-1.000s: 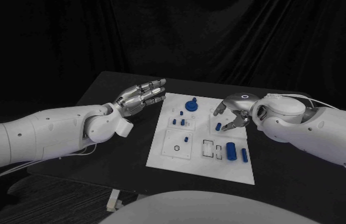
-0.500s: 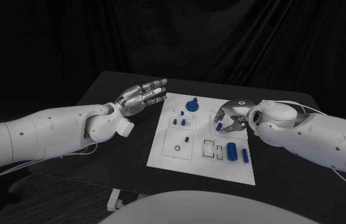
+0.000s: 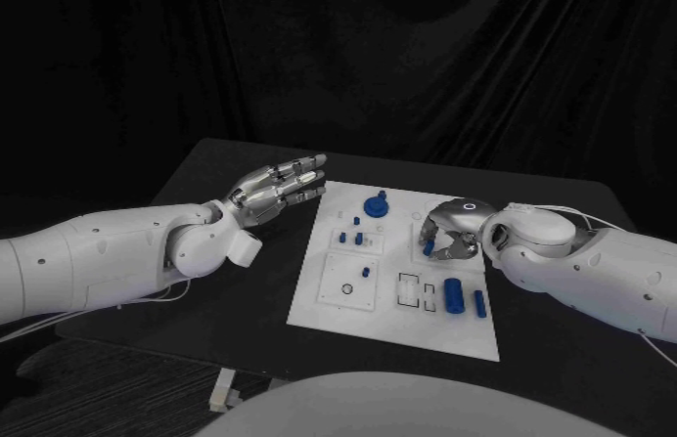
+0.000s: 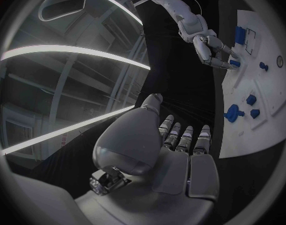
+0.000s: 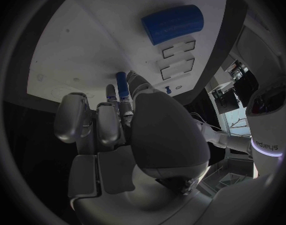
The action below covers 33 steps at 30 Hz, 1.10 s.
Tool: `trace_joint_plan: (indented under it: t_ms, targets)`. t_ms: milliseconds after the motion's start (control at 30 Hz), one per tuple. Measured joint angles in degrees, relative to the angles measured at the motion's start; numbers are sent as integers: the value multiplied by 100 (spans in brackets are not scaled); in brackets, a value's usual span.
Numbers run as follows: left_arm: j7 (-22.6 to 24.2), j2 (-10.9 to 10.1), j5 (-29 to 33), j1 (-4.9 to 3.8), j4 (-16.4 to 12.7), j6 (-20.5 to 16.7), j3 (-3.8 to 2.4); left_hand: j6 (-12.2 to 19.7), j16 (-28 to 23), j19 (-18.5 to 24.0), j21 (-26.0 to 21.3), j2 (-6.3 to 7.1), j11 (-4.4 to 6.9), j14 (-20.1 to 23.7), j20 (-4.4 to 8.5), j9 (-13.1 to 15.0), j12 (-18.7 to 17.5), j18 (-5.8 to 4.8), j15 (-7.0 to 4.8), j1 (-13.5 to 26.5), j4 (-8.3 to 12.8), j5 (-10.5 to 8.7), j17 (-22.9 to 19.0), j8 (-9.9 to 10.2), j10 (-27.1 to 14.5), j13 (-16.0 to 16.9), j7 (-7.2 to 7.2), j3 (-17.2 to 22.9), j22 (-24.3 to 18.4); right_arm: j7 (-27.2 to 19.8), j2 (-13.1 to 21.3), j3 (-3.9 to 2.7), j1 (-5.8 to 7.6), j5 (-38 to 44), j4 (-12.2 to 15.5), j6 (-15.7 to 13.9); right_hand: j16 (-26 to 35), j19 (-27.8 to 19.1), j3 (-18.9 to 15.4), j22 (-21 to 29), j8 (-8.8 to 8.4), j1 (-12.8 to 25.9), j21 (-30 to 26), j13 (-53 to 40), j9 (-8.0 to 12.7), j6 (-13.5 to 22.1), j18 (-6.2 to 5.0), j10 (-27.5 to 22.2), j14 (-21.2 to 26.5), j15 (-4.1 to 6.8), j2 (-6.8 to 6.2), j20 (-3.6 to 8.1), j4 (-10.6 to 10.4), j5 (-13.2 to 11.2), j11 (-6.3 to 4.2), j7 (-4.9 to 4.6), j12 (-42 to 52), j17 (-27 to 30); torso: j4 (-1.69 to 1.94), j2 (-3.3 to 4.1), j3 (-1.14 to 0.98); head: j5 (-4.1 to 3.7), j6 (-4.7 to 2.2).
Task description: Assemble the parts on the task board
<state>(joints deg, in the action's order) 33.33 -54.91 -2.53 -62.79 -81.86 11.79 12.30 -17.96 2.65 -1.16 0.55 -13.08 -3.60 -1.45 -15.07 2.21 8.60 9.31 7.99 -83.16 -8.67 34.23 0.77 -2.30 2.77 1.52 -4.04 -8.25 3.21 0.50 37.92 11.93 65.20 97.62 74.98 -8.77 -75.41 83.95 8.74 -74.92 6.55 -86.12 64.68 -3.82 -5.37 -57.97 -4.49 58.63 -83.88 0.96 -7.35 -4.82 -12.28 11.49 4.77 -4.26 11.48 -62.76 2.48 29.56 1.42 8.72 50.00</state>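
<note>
The board (image 3: 402, 305) lies flat at the middle of the desk (image 3: 211, 178), with blue parts spread over it. A knob (image 3: 376, 204) stands near the board's far edge. Small pegs (image 3: 357, 239) stand in the plate just nearer than the knob, and one more peg (image 3: 364, 272) stands in the square plate below them, beside a ring (image 3: 344, 288). On the near right of the board a cylinder (image 3: 453, 295) lies on its side, next to a thin bar (image 3: 478, 304) and just beside two rectangular slots (image 3: 409, 291). In the right wrist view the cylinder (image 5: 172, 23) lies past the fingertips, apart from them, with the slots (image 5: 177, 57) next to it. The right hand (image 3: 449, 234) is over the board's right part, fingers curled down and drawn together around a small blue pin (image 3: 428, 248). The right wrist view shows the pin (image 5: 122, 89) upright between the fingertips (image 5: 109, 96), pinched there; whether its lower end touches the board cannot be told. The left hand (image 3: 278, 189) is above the desk just beside the board's left far corner, palm facing sideways, fingers straight and slightly apart, holding nothing. The left wrist view shows the left hand (image 4: 180, 155) flat and empty, with the board (image 4: 258, 125) beyond its fingertips.
</note>
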Motion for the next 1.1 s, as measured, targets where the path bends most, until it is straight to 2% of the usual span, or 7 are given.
trace_joint_plan:
  t_ms: [67,300,400,833,933,1033,1100]
  targets:
    - [-3,3,0,0,5,3,0,-17,0,0,0,0,0,0,0,4,0,0,0,0,7,0,0,0,0,0,-17,7,0,-14,-7,-1,-11,9,-16,-29,0,0,45,0,22,-39,0,9,-30,-93,0,38,0,0,39,0,45,0,-1,-75,-47,16,2,0,0,-2,0]
    - [-16,16,0,1,12,15,0,-48,0,0,0,0,0,0,0,4,23,0,0,0,7,0,0,-24,0,5,-48,7,0,-69,-34,-1,-52,31,-76,-182,0,0,197,0,50,-111,-25,10,-114,-287,0,307,0,0,111,0,131,47,-45,-86,-83,43,-2,-4,0,3,0]
    - [-23,18,0,2,14,20,0,-48,0,0,0,0,0,0,0,9,23,0,0,0,6,0,0,-24,0,5,-48,7,0,-94,-44,-1,-66,37,-95,-262,0,0,283,1,98,-144,-25,10,-156,-402,0,412,0,0,140,0,154,47,-84,-156,-125,53,-3,-5,0,3,0]
    - [-54,17,0,8,20,36,0,-111,0,0,0,0,0,0,0,14,45,0,0,0,38,26,-1,-47,0,9,-71,38,0,-161,75,3,-75,44,41,-519,0,0,622,1,127,-329,-46,22,-271,-578,1,780,0,0,120,0,336,247,-101,-255,-212,36,-3,-3,0,57,0]
    - [-61,17,0,10,22,37,0,-129,0,0,0,0,0,0,0,14,45,0,0,0,38,26,-1,-47,0,9,-89,38,0,-165,151,9,-13,46,188,-615,0,0,657,1,127,-366,-46,22,-289,-591,0,839,0,0,99,0,355,246,-103,-268,-227,12,-3,-3,0,70,0]
    - [-69,21,0,11,23,37,0,-129,0,0,0,0,0,0,0,14,45,0,0,0,38,26,-1,-47,0,9,-89,38,0,-166,232,6,138,47,377,-719,0,0,722,1,128,-386,-46,22,-300,-598,0,855,0,0,110,0,403,214,-90,-275,-245,-15,-4,-3,1,76,0]
    - [-76,26,0,12,24,37,0,-142,0,0,0,-13,0,0,0,14,65,0,0,-13,52,46,-1,-47,0,9,-76,52,-1,-160,285,-2,254,48,515,-782,0,0,876,1,128,-428,-46,23,-309,-611,1,886,0,0,94,0,420,-50,-63,-289,-317,-35,-4,-3,1,76,0]
